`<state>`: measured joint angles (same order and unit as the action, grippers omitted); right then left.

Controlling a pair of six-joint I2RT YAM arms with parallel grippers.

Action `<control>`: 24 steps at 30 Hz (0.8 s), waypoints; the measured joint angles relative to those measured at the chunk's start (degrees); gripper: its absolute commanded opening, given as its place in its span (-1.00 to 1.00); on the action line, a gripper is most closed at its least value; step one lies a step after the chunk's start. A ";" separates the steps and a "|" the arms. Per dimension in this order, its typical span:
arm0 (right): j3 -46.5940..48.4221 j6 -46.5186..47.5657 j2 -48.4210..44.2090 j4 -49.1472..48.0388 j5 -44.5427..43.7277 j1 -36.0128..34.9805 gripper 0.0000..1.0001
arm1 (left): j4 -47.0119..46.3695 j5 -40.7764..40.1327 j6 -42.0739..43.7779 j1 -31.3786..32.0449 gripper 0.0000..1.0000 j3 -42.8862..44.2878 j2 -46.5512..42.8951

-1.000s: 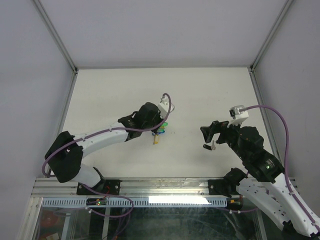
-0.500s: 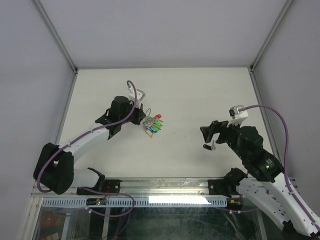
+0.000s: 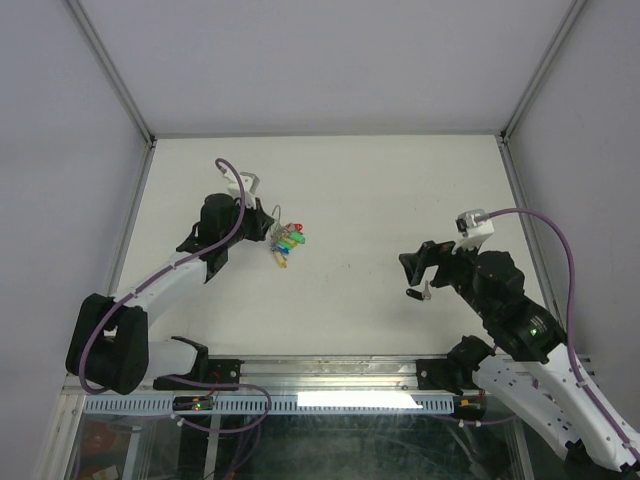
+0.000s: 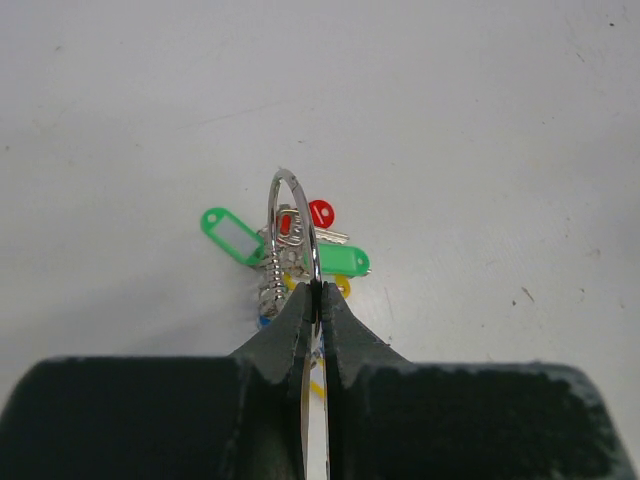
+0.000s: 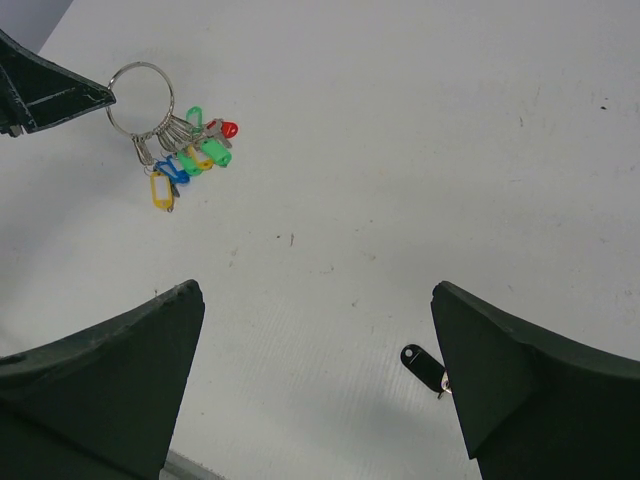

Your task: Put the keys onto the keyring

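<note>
Wide bare table lies between our arms.
Only the keyring in our left gripper and the black key interrupt it.

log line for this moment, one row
left end effector: shut on keyring | right end effector: open, empty | black-tagged key: on table, off keyring

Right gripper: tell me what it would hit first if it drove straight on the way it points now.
The right gripper, jaws open, would most likely meet bare table first. The black-tagged key lies just inside its right finger and might get clipped; depth is unclear.
</note>
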<state>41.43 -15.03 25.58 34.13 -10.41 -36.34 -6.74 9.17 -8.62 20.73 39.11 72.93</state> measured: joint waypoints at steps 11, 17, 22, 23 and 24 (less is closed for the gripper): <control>0.00 0.00 0.74 -0.02 0.81 0.00 0.98 | -5.86 -0.09 -4.33 -7.65 -1.00 -5.77 -0.37; 0.00 0.00 0.87 -0.04 0.92 0.00 0.98 | -7.91 -1.25 -5.81 -10.78 -0.83 -8.96 -2.58; 0.00 0.00 1.20 -0.04 1.46 0.00 0.98 | -8.39 -5.16 -7.41 -11.85 -0.56 -11.72 -4.55; 0.00 0.00 1.27 -0.07 1.57 0.00 0.98 | -8.20 -6.71 -7.74 -11.85 -0.51 -12.17 -4.96; 0.00 0.00 1.31 -0.07 1.70 0.00 0.99 | -7.98 -8.28 -8.13 -11.85 -0.48 -12.50 -5.33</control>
<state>41.43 -15.03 26.89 34.06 -8.71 -36.34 -14.72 0.89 -16.75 8.88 26.61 67.59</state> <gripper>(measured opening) 0.991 0.198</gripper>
